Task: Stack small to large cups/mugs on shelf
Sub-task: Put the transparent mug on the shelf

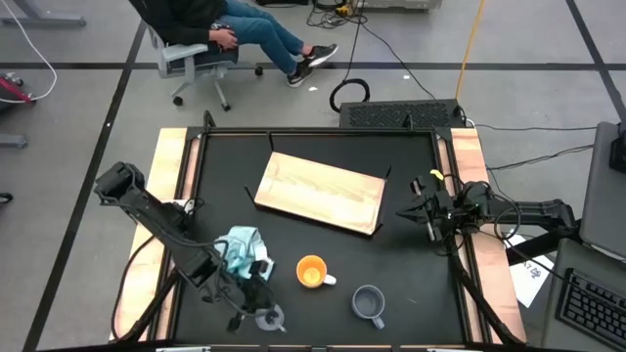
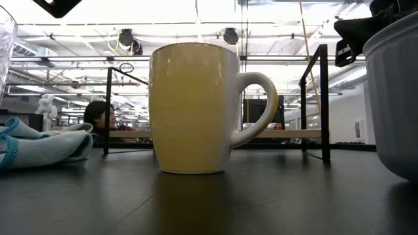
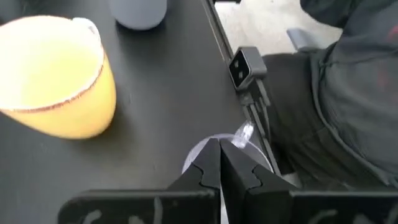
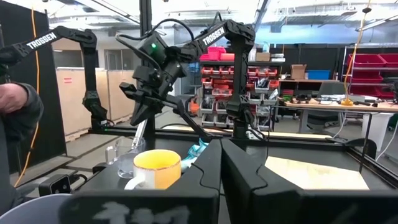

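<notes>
The left gripper, closed and empty, hovers over the glass cup at the surface's near edge; the orange mug and grey-blue mug stand rightward. The right gripper rests closed beside the shelf. "TROSSEN" marks the left arm.

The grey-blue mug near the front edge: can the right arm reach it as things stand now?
Probably yes. The right gripper, fingers shut, waits at the table's right side, and only bare tabletop lies between it and the grey-blue mug.
</notes>
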`<move>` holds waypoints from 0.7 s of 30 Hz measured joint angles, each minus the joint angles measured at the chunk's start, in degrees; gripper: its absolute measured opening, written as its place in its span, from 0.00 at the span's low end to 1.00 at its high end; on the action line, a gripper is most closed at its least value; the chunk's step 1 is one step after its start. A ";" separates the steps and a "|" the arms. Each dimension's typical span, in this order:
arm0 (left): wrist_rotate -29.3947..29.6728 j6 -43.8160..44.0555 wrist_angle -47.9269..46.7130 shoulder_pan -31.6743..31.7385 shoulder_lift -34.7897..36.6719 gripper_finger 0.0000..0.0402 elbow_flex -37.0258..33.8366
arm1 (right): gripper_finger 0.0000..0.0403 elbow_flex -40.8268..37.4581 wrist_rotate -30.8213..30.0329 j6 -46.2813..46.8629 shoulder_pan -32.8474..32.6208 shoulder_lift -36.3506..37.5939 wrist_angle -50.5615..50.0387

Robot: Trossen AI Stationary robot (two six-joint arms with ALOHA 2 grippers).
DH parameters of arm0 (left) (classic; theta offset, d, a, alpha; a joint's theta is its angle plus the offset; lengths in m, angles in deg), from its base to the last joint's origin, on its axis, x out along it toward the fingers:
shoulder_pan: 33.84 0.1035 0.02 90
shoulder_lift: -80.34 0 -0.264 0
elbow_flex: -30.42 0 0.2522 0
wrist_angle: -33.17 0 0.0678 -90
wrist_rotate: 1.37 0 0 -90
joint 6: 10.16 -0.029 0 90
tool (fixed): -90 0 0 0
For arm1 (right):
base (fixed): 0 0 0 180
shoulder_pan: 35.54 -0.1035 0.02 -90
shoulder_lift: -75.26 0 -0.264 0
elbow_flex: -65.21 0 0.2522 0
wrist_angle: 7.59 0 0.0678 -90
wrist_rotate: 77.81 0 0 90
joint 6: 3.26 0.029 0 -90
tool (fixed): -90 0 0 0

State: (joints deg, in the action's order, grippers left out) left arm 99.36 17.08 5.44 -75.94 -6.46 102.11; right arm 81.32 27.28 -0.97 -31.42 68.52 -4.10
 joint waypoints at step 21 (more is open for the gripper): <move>-7.49 3.92 -5.47 0.38 -0.25 0.01 1.22 | 0.00 -0.01 0.00 0.02 0.02 0.00 0.00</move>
State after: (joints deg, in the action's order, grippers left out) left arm 91.87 21.00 -0.03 -75.55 -6.71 103.33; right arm 81.31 27.28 -0.95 -31.40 68.52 -4.10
